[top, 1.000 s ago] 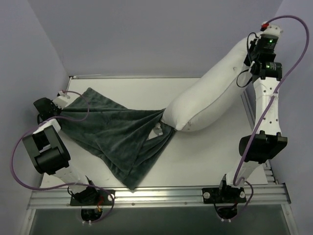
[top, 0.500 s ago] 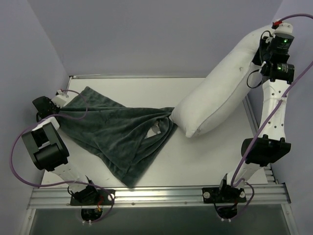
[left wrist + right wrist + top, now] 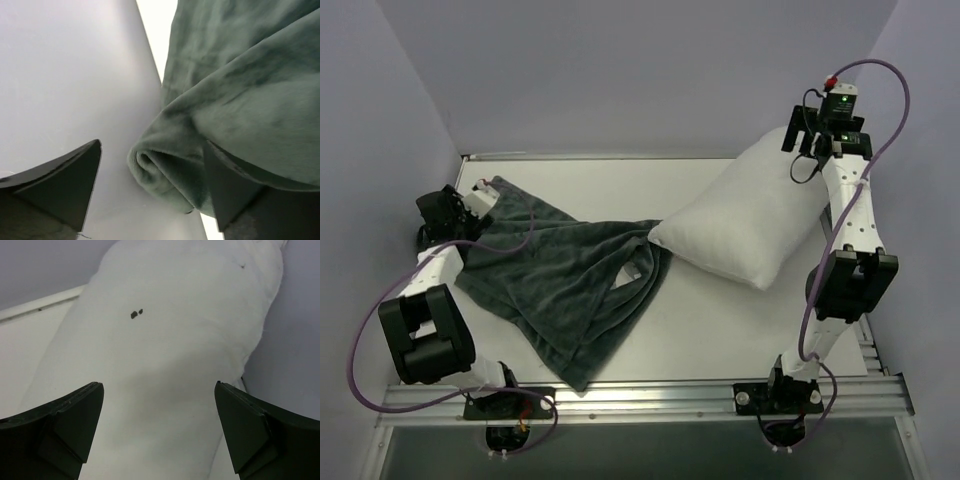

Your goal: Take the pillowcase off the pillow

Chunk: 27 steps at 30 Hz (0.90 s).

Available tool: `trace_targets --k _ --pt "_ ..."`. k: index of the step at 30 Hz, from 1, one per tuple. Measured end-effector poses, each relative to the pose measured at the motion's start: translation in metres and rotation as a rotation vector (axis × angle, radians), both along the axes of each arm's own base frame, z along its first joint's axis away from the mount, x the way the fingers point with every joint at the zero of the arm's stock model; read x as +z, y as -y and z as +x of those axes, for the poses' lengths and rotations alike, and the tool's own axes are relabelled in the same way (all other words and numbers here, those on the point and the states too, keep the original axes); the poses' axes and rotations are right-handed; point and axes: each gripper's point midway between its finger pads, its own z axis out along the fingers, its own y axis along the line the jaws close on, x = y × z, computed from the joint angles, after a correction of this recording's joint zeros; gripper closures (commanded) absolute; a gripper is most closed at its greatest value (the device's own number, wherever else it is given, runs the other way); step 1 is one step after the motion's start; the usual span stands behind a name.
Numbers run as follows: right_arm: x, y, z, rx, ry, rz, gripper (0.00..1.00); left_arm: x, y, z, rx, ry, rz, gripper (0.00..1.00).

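The pillow [image 3: 745, 225] is a plump white cushion over the right half of the table [image 3: 720, 330]. It fills the right wrist view [image 3: 165, 340], with two small dark specks on it. My right gripper [image 3: 803, 150] hangs open over its far right corner, the jaws [image 3: 157, 430] wide apart and nothing between them. The pillowcase [image 3: 560, 280], dark grey fuzzy side up, lies spread on the left. Its right tip meets the pillow's left corner. My left gripper [image 3: 478, 202] is open at its far left corner; a rolled fold of the cloth [image 3: 165, 170] rests loose against the right finger [image 3: 235, 195].
Purple walls close the table at the left, back and right. A metal rail [image 3: 640, 395] with both arm bases runs along the near edge. A small white label [image 3: 638, 270] shows on the cloth.
Both grippers have opened. The pillow, held up high by the right gripper before, has been let go and sags, its far end still raised. The left gripper let go of the pillowcase corner.
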Motion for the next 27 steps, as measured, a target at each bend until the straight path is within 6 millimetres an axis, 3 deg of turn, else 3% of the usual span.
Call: trace_targets --k 4,8,12,19,23,27 --pt "-0.011 0.001 -0.010 -0.086 -0.079 -0.113 0.00 0.014 0.019 -0.002 -0.020 0.002 -0.043 0.06" --pt "0.005 -0.001 -0.021 -0.138 -0.050 -0.169 0.00 0.029 0.035 -0.006 -0.021 -0.008 -0.092 0.06" --pt "0.016 -0.002 -0.059 -0.169 -0.004 -0.160 0.00 0.051 0.055 -0.015 -0.028 0.000 -0.146 0.06" --pt "0.027 -0.017 -0.140 -0.184 0.103 -0.080 0.00 0.082 0.072 -0.056 0.041 0.017 -0.265 0.06" --pt "0.013 -0.025 -0.172 -0.209 0.136 -0.015 0.00 0.080 0.069 -0.081 0.124 0.003 -0.288 0.06" --pt "-0.007 -0.030 -0.194 -0.222 0.144 0.042 0.00 0.050 0.067 -0.107 0.201 -0.068 -0.304 0.06"
